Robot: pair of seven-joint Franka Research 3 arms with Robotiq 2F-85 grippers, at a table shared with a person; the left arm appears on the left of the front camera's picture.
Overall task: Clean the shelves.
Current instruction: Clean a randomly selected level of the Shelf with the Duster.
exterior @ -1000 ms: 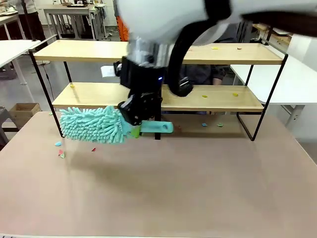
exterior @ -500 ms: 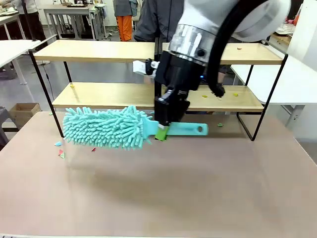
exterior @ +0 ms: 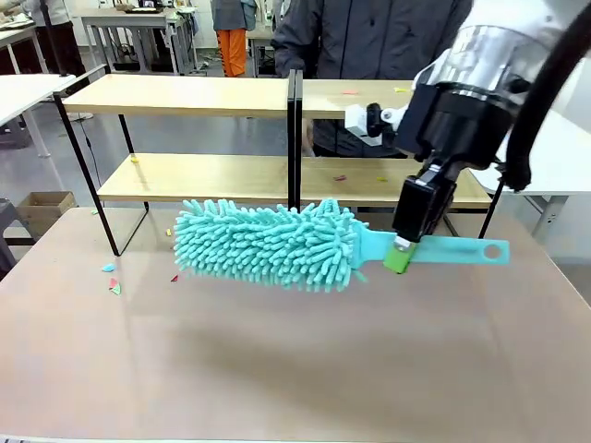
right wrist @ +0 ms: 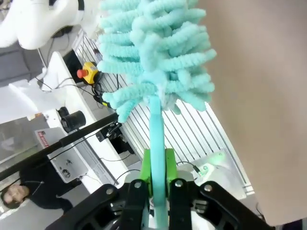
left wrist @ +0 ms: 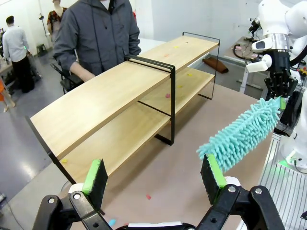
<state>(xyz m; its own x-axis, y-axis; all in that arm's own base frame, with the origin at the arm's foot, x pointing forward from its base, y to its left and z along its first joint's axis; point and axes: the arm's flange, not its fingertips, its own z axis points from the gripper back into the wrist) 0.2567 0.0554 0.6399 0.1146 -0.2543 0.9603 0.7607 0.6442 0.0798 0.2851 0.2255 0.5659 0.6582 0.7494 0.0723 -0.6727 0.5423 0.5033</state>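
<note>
The shelves are two joined black-framed racks with light-wood boards, standing along the table's far side, also in the left wrist view. My right gripper is shut on the handle of a teal fluffy duster, which hangs level above the table in front of the lower board. The right wrist view shows the green pads clamped on the duster handle. My left gripper stands open and holds nothing, off to the side of the shelves. Small coloured scraps lie on the boards.
A person in a dark jacket stands behind the shelves. More paper scraps lie on the brown table at the left. White tables flank both sides. A cardboard box sits on the floor at the left.
My right arm has carried the duster to the right, from the left end of the lower shelf to in front of the middle and right. The person behind now shows.
</note>
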